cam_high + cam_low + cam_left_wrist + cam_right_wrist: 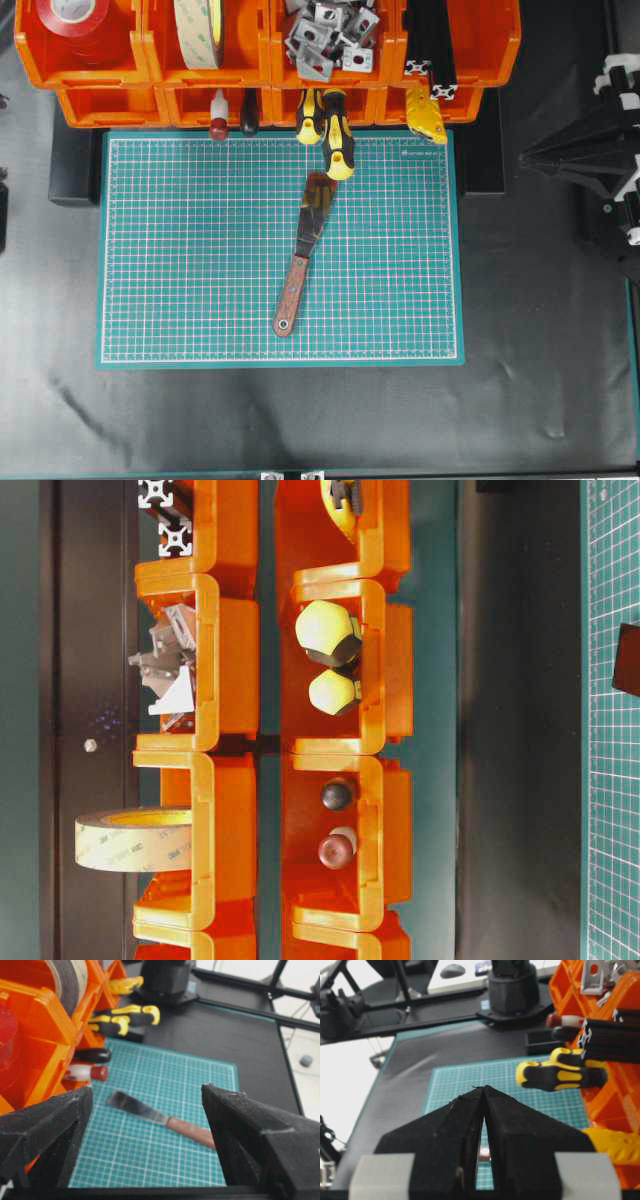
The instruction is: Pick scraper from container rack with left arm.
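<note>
— Orange bins of the container rack [100,105] run along the far edge, wider than the green mat [180,250]. Is the scraper in one of them?

— No, the scraper [303,252] lies flat on the mat, right of centre, dark blade pointing toward the rack and wooden handle toward the near side. The blade tip sits just beside the yellow-and-black screwdrivers [335,135] that poke out of a lower bin, so it looks already drawn clear of the rack.

— And the left gripper [145,1125]?

— Its wrist view shows the two black fingers [45,1125] spread wide with nothing between them; the scraper lies on the mat beyond and below, apart from both. I judge the jaws are merely open, not yet lined up on the tool, the handle being the easier part to pinch.

— The right gripper [484,1091]?

— Closed to a wedge, holding nothing, parked at the right side well away from the mat, presumably to leave the left arm room.

— Any risk?

— A flat, thin tool on a mat gives little to catch; the fingers may slide over it
</note>
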`<state>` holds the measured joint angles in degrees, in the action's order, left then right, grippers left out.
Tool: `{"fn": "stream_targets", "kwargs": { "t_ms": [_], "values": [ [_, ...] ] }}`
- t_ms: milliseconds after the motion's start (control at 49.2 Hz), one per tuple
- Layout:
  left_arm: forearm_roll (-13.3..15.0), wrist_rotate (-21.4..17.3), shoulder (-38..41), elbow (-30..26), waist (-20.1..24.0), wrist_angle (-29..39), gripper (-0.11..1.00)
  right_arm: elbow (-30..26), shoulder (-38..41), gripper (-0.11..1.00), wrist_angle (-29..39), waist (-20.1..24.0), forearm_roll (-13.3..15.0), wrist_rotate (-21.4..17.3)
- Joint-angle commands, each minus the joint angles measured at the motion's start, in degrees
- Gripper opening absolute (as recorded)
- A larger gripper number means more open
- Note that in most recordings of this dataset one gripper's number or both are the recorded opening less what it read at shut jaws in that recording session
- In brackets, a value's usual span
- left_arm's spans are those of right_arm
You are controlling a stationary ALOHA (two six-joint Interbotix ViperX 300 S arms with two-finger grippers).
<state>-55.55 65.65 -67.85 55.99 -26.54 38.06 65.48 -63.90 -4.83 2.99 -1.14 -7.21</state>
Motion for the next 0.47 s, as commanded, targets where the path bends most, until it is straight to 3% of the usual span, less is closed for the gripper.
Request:
{"fn": "stream_targets", "kwargs": {
  "t_ms": [0,447],
  "values": [
    [-0.1,0.1,0.4,-0.8,0.4,-0.3,0.85,-1.9,0.4,-0.01,-0.3,-0.7,0.2,0.7],
    [-0.1,0.2,1.1,-0.4,0.4,-1.1,0.85,-1.7,0.3,-0.01,-0.3,-1.4,0.3,1.1]
  ]
}}
